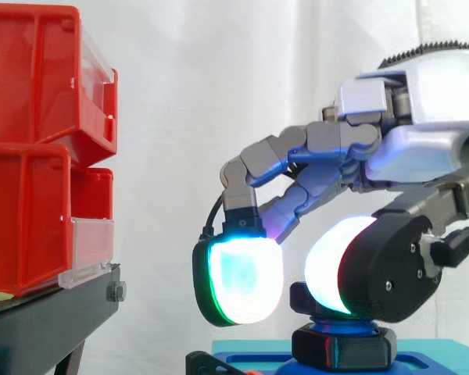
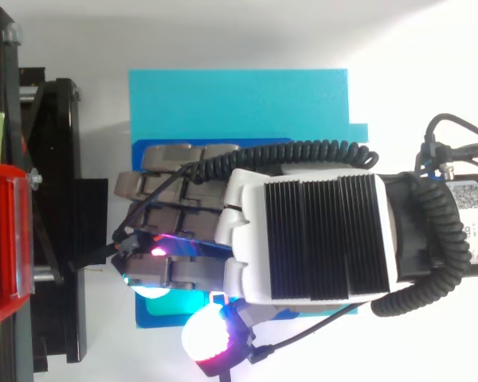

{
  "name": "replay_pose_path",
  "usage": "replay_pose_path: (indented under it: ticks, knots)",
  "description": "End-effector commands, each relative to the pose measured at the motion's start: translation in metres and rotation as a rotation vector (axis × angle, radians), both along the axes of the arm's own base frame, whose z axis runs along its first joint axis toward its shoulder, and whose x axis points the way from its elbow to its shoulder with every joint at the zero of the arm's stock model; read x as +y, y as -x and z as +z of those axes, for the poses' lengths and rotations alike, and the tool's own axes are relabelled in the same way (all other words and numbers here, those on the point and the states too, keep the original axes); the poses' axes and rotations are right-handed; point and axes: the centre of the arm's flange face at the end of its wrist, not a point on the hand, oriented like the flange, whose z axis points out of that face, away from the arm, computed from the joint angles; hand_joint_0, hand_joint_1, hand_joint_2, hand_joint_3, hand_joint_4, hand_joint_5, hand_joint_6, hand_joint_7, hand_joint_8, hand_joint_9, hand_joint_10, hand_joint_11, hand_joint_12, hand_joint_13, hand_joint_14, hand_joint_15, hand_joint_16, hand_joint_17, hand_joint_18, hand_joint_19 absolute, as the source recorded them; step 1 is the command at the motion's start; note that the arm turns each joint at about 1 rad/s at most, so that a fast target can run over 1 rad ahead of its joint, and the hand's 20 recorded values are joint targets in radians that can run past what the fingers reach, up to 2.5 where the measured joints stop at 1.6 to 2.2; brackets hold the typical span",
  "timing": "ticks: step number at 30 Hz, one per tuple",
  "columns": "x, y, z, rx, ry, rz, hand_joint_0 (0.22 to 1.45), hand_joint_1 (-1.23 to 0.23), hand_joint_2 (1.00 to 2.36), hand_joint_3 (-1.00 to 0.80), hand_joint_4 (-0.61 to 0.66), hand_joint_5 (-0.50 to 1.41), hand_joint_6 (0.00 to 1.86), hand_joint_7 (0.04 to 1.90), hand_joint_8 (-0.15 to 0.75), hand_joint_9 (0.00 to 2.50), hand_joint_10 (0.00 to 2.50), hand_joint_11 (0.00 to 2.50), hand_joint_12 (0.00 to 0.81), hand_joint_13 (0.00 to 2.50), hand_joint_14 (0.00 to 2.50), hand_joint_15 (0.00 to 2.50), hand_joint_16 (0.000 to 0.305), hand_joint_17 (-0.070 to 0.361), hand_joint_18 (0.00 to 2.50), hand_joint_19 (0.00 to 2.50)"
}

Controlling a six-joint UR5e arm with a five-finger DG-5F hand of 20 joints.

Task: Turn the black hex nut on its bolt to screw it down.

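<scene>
Bins (image 1: 31,148) of red plastic, stacked on a black stand (image 1: 55,312), take up the left of the side view, well apart from the work. The hand (image 1: 422,148) reaches in from the right edge and hangs low over a blue base (image 2: 239,103) at the bottom centre. On that base sits the black hex nut (image 1: 342,348), threaded on its bolt (image 1: 314,319), of which a short stub shows just below it. The hand is just above the nut; it clamps nothing. The step in hand looks like taking hold of the nut for a turn. To do it well, the hand probably needs to come lower so its grasp falls on the nut's flats. It should stay centred over the bolt's axis and twist about that axis without tilting, lest the nut bind or the hold slip.
</scene>
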Motion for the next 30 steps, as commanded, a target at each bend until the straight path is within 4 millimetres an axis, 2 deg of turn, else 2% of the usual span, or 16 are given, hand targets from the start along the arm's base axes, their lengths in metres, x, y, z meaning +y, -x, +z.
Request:
replay_pose_path:
  ticks: [1, 17, 30]
  knots:
    - [-0.002, 0.0, 0.008, 0.016, 0.009, 0.005, 0.53, -0.46, 1.0, -0.5, 0.21, -0.08, 0.58, 1.11, 0.291, 0.63, 0.0, 0.13, 0.318, 0.57, 0.0, 0.05, 0.041, 0.092, 0.5, 0.17]
    - [-0.017, 0.003, 0.006, 0.039, 0.033, 0.038, 0.54, -0.45, 1.0, -0.5, 0.2, -0.07, 0.63, 1.12, 0.296, 0.68, 0.0, 0.15, 0.32, 0.59, 0.0, 0.07, 0.041, 0.093, 0.52, 0.19]
    - [-0.017, 0.005, 0.005, 0.043, 0.032, 0.063, 0.54, -0.43, 1.0, -0.5, 0.21, -0.07, 0.65, 1.11, 0.299, 0.68, 0.0, 0.17, 0.32, 0.62, 0.0, 0.08, 0.042, 0.094, 0.55, 0.22]
